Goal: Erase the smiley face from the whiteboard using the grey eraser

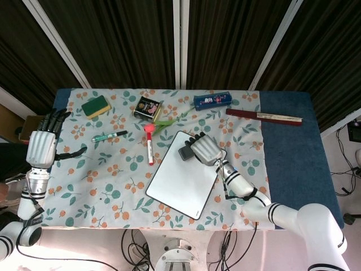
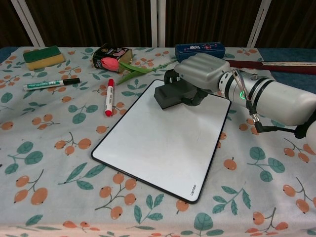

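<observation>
The whiteboard lies tilted on the floral cloth, and its white face shows no drawing. My right hand grips the grey eraser and presses it on the board's far corner. My left hand hangs over the table's left edge with its fingers spread, holding nothing. The chest view does not show it.
A red marker and a green marker lie left of the board. Behind it are a green-yellow sponge, a small tin, a tulip, a blue pencil case and a dark folded fan.
</observation>
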